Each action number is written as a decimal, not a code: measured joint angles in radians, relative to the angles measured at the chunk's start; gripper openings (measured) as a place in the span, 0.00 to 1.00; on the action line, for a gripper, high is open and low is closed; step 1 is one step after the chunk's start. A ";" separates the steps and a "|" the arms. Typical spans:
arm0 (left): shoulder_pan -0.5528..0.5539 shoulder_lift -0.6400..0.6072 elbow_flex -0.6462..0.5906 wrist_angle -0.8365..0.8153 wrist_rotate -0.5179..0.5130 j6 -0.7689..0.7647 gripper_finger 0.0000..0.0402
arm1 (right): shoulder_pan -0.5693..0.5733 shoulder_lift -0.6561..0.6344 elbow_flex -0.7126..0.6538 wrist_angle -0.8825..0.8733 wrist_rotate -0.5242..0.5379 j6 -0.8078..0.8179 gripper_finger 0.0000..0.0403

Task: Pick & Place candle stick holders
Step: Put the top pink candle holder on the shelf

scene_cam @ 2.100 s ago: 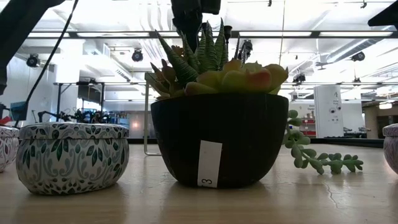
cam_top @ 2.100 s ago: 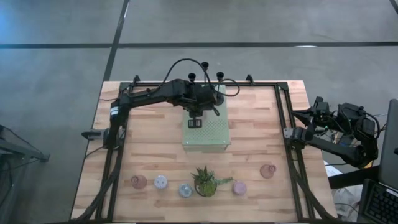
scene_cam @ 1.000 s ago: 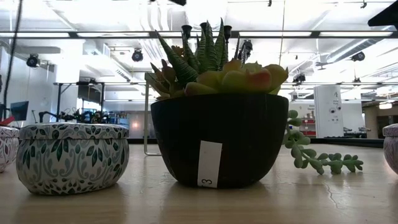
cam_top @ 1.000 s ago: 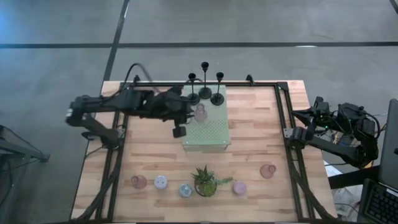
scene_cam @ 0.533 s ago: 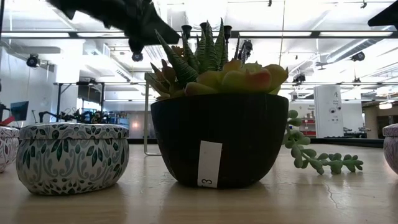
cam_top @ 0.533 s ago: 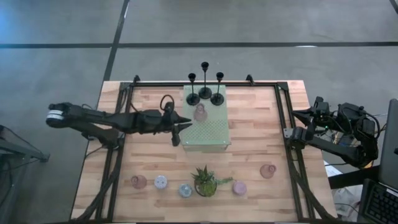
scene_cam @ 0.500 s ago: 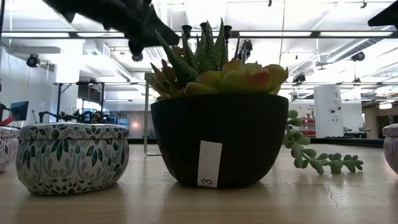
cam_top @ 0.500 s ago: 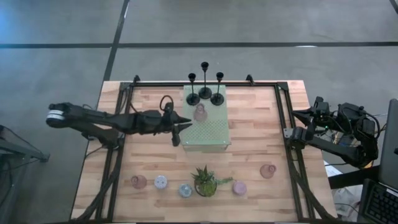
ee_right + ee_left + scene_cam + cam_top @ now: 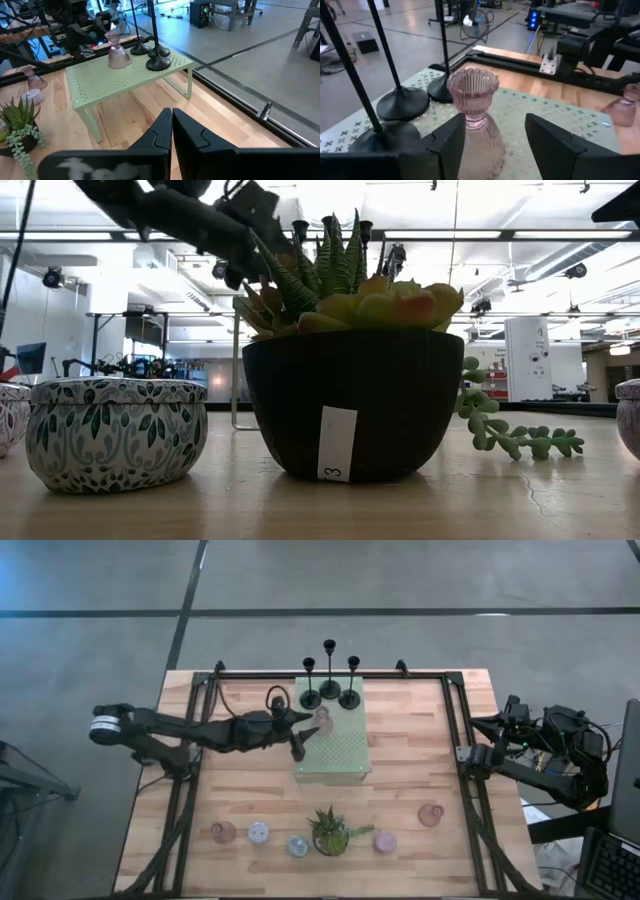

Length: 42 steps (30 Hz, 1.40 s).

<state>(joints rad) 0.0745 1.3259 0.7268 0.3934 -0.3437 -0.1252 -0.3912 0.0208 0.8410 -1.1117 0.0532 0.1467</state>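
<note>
The light wooden plank surface (image 9: 250,790) carries a pale green perforated rectangular mat (image 9: 340,755), raised on legs, with three slim black stemmed candle sticks (image 9: 329,690) at its far end and a squat ribbed pink glass holder (image 9: 322,721) upright just in front of them. Half a second ago the left gripper (image 9: 301,747) hung beside the mat's left edge; it has since swung in to that holder, and its fingers (image 9: 445,145) now stand apart on either side of the glass (image 9: 475,125) without closing on it. The right gripper (image 9: 172,131) waits at the surface's right edge, fingers pressed together, unmoved. Along the near edge sit a spiky green plant in a dark pot (image 9: 330,832), two more pink glass holders (image 9: 431,814) and three small round pastel cups (image 9: 259,833), all as before.
</note>
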 joint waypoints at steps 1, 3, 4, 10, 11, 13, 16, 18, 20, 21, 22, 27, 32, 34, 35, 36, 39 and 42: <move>0.003 0.015 0.009 0.001 -0.013 -0.007 0.52 | 0.000 0.000 0.000 0.000 0.000 0.000 0.02; 0.005 0.043 0.027 -0.001 -0.048 -0.020 0.51 | 0.000 0.000 0.000 0.000 0.000 0.000 0.02; 0.006 0.056 0.039 0.000 -0.066 -0.024 0.51 | 0.000 0.000 0.000 0.000 0.000 0.000 0.02; 0.010 0.120 0.098 0.013 -0.116 -0.043 0.50 | 0.000 0.000 0.000 0.000 0.000 0.000 0.02; 0.011 0.129 0.111 0.017 -0.125 -0.046 0.50 | 0.000 0.000 0.000 0.000 0.000 0.000 0.02; 0.014 0.147 0.127 0.020 -0.139 -0.049 0.50 | 0.000 0.000 0.000 0.000 0.000 0.000 0.02; 0.018 0.175 0.153 0.018 -0.148 -0.057 0.50 | 0.000 0.000 0.000 0.000 0.000 0.000 0.02; 0.022 0.194 0.172 0.017 -0.149 -0.058 0.50 | 0.000 0.000 0.000 0.000 0.000 0.000 0.02; 0.026 0.206 0.184 0.019 -0.152 -0.059 0.50 | 0.000 0.000 0.000 0.000 0.000 0.000 0.02; 0.029 0.213 0.192 0.018 -0.154 -0.059 0.50 | 0.000 0.000 0.000 0.000 0.000 0.000 0.02; 0.031 0.220 0.198 0.024 -0.154 -0.060 0.50 | 0.000 0.000 0.000 0.000 0.000 0.000 0.02; 0.042 0.244 0.214 0.027 -0.154 -0.059 0.50 | 0.000 0.000 0.000 0.000 0.001 0.000 0.02; 0.053 0.254 0.219 0.062 -0.154 -0.052 0.49 | 0.000 0.000 0.000 0.000 0.001 0.000 0.02; 0.056 0.254 0.219 0.061 -0.157 -0.052 0.48 | 0.000 0.000 0.000 0.000 0.001 0.000 0.02; 0.059 0.254 0.219 0.062 -0.159 -0.052 0.47 | 0.000 0.000 0.000 0.000 0.001 0.000 0.02; 0.061 0.254 0.219 0.062 -0.160 -0.052 0.46 | 0.000 0.000 0.000 0.000 0.001 0.000 0.02; 0.067 0.254 0.219 0.062 -0.160 -0.053 0.44 | 0.000 0.000 0.000 0.000 0.001 0.000 0.02; 0.074 0.254 0.219 0.069 -0.155 -0.053 0.44 | 0.000 0.000 0.000 0.000 0.001 0.000 0.02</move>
<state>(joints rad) 0.1481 1.5803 0.9459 0.4625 -0.4991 -0.1780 -0.3908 0.0208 0.8410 -1.1116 0.0538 0.1467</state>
